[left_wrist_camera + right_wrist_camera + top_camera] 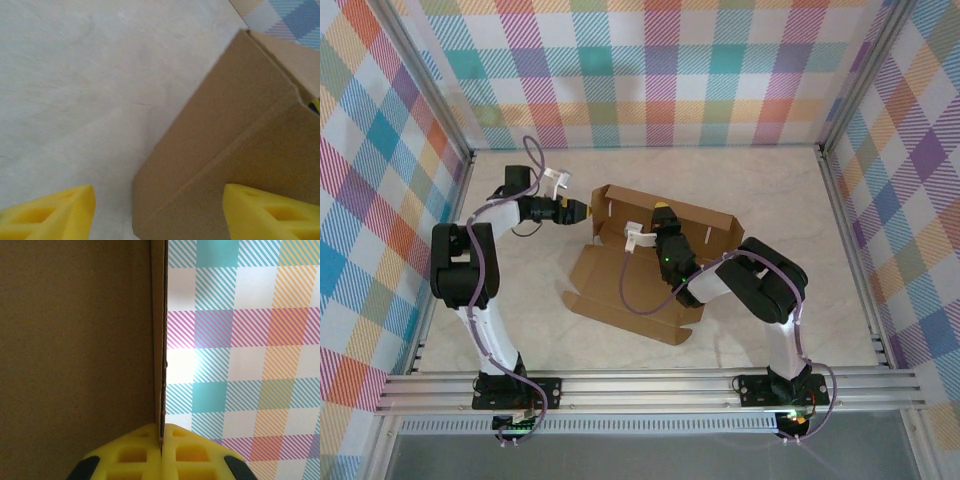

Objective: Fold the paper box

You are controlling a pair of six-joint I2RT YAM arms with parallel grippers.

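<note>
The fingers [47, 215] of the left gripper [578, 210] stand apart. Only their yellow tips enter the left wrist view, cut off by the bottom edge. A corner of the paper box [630, 295] lies between them, and whether either pad touches the cardboard cannot be told. The right gripper [162, 442] is pinched tight on the thin top edge of an upright box wall, its pads meeting on the card. In that wrist view the wall's brown face covers the left half and the plaid backdrop [240, 340] the rest, so the box floor is hidden. From above, the right arm's wrist covers the middle of the box, and the small tabs and slots along the raised wall are hard to make out. The box sits in the middle of the table [770, 180], well apart from the side walls and from the metal rails [650, 385] at the near edge, with bare surface all round, widest at the left and right. Its long axis runs left to right, the right end turned a little toward the arms. The raised wall is on the far side, and a flat flap lies toward the arm bases.
</note>
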